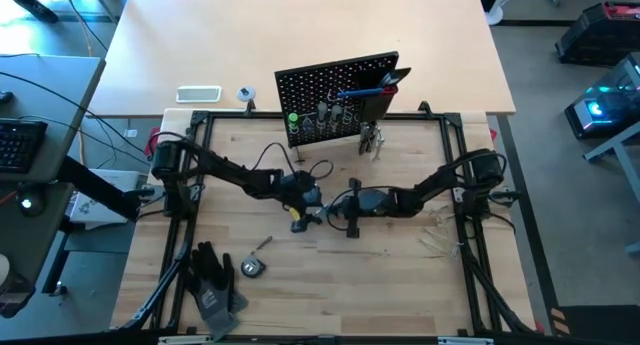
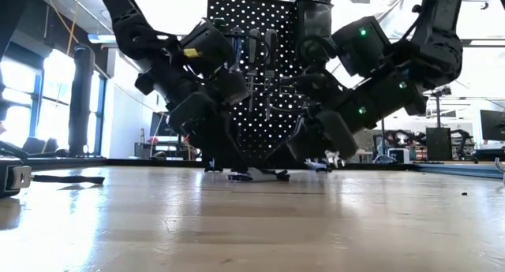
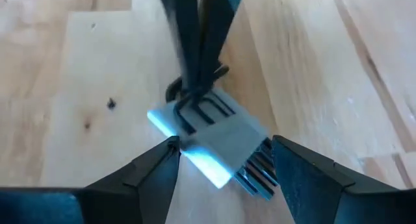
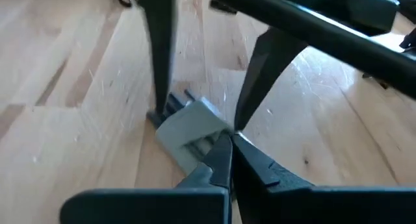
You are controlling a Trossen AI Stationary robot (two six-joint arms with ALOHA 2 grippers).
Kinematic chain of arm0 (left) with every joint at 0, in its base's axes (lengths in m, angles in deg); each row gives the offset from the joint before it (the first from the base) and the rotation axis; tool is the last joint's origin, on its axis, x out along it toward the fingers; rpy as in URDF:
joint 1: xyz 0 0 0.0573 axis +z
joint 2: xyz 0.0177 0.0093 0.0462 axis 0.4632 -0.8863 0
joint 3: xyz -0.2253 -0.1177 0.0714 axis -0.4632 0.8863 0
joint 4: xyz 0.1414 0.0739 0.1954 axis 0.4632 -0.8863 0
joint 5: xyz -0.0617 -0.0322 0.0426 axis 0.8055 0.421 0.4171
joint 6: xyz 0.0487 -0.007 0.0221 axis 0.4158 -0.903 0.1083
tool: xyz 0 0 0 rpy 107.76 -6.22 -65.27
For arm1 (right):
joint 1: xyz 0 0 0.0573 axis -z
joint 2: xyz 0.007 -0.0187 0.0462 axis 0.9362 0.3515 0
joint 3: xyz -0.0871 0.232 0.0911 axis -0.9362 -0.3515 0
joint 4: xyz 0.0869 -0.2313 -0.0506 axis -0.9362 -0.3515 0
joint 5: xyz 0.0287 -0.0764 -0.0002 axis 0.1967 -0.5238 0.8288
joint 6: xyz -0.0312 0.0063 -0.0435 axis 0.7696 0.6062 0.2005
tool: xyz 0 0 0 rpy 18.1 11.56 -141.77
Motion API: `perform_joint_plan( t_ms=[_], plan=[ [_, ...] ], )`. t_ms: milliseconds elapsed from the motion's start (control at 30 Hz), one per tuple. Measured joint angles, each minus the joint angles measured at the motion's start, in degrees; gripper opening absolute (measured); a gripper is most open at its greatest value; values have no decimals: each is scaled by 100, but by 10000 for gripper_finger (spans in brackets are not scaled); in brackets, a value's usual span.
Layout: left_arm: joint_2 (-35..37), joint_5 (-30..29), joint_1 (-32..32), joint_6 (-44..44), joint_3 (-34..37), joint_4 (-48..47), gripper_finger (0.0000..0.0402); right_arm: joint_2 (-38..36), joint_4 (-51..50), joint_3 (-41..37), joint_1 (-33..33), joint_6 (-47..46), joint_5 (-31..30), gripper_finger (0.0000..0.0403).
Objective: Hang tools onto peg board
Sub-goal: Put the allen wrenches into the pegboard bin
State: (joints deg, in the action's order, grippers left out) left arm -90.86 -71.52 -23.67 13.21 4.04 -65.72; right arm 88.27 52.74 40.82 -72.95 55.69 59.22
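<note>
Spread wide, your left gripper (image 3: 221, 160) straddled the hex key set (image 3: 214, 143) lying flat on the table (image 1: 400, 275) near its middle, well short of the peg board (image 1: 335, 95). Your right gripper (image 4: 231, 149) was pressed shut on the grey holder's edge (pinching it, I judged, so the set could pass between arms), and the left fingers (image 3: 156, 169) stood clear.

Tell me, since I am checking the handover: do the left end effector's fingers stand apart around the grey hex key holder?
Yes: in the left wrist view the left end effector has its fingers spread, one on each side of the grey hex key holder on the table.
</note>
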Motion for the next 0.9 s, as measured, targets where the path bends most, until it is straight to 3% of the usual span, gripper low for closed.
perform_joint_plan(
  t_ms=[167, 300, 500, 733, 900],
  plan=[
    [-8, -726, -242, 0, -5, 3, 235, -73, -9, 9, -2, -10, -2, 6],
    [-8, -934, -292, -152, -5, 1, 235, -173, -221, 11, -35, 216, -2, 15],
    [-7, -1074, -283, -255, -9, -113, 222, -578, -1027, 11, -123, 198, -103, 82],
    [-2, -1073, -285, 104, -11, -148, 151, -908, -2070, 16, -87, -83, 167, 182],
    [-57, -1143, -283, 266, -26, -80, 83, -643, -2163, 27, 122, -166, 401, 205]
  ],
)
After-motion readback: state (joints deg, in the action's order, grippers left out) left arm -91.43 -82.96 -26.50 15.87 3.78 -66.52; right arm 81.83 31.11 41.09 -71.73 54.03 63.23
